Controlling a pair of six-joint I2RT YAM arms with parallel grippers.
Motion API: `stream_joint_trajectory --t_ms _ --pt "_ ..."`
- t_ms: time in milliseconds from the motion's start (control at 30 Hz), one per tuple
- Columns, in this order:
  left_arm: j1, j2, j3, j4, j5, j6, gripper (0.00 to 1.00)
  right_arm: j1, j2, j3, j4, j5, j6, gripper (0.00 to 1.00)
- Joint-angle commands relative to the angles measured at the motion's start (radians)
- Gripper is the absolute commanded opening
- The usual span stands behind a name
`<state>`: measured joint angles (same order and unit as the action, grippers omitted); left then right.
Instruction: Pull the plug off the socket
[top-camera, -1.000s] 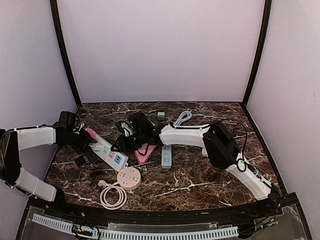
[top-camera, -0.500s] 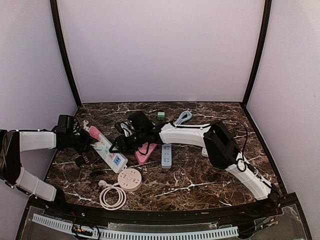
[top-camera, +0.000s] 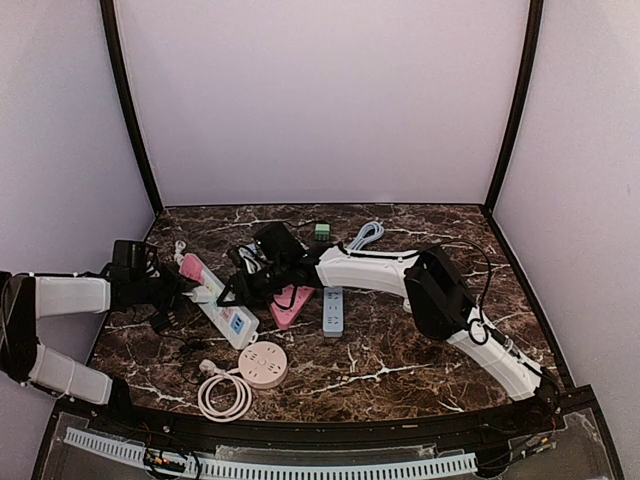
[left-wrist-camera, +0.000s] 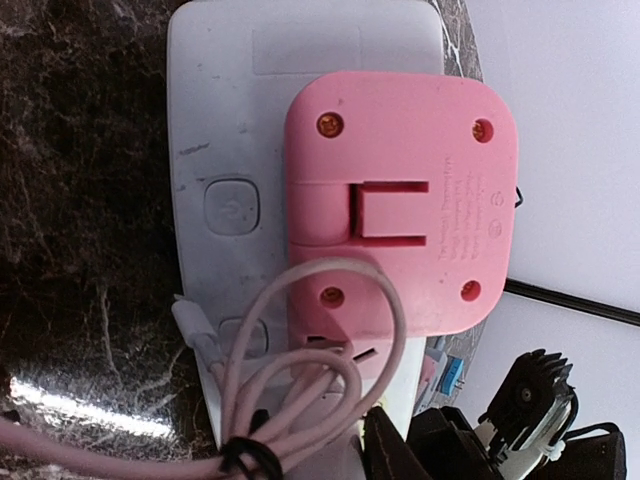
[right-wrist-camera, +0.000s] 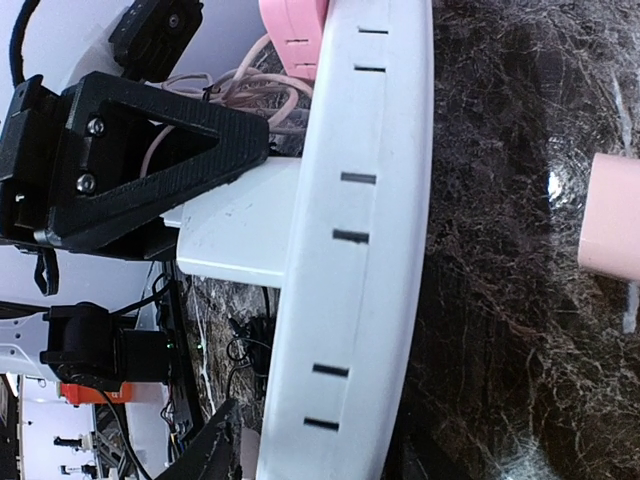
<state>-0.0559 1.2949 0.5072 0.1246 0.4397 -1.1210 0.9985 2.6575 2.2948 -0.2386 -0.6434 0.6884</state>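
Pink plug (left-wrist-camera: 400, 200) rigid, light, likely seated tight; we'd pinch its flat sides. Left gripper (top-camera: 172, 288) jaws: closed on the white adapter; right gripper (top-camera: 232, 285) jaws: part open, whether moving can't tell.

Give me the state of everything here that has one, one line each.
pink plug: still seated, not pulled off.
white power strip: lying flat, plug in one end.
pale cable: coiled and tied by the plug.
left gripper: closed on the white adapter at the strip's side.
right gripper: at the strip, grip unclear.
round pink socket: flat, its cord coiled.
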Motion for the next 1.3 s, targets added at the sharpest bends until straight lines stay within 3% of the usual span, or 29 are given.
stream_joint_trajectory --t_ms 0,167,367,467,700,867,1033,1133,1267 --pt "-0.016 -0.090 -0.012 0.024 0.075 -0.021 0.00 0.020 0.003 0.054 0.016 0.003 -0.026 0.45" --pt "-0.016 -0.138 -0.005 -0.020 0.083 -0.010 0.00 0.020 -0.011 0.039 0.010 0.029 -0.034 0.39" --pt "-0.017 -0.169 0.005 -0.085 0.109 0.005 0.00 0.020 -0.042 0.027 -0.015 0.101 -0.038 0.09" --pt "-0.016 -0.215 0.014 -0.165 0.098 0.015 0.00 0.016 -0.079 -0.007 -0.026 0.173 -0.033 0.00" --pt "-0.019 -0.300 0.054 -0.323 0.047 0.104 0.00 0.008 -0.116 -0.038 -0.011 0.232 0.013 0.00" --pt "-0.015 -0.342 0.137 -0.504 -0.101 0.175 0.00 0.008 -0.112 -0.027 0.010 0.193 0.014 0.00" --pt "0.016 -0.265 0.310 -0.714 -0.309 0.268 0.00 0.003 -0.118 -0.044 0.015 0.181 0.002 0.00" --pt "0.049 -0.171 0.365 -0.736 -0.385 0.313 0.00 0.003 -0.115 -0.045 0.013 0.171 -0.005 0.00" --pt "0.112 -0.048 0.408 -0.704 -0.388 0.326 0.00 0.002 -0.108 -0.047 0.012 0.145 -0.011 0.00"
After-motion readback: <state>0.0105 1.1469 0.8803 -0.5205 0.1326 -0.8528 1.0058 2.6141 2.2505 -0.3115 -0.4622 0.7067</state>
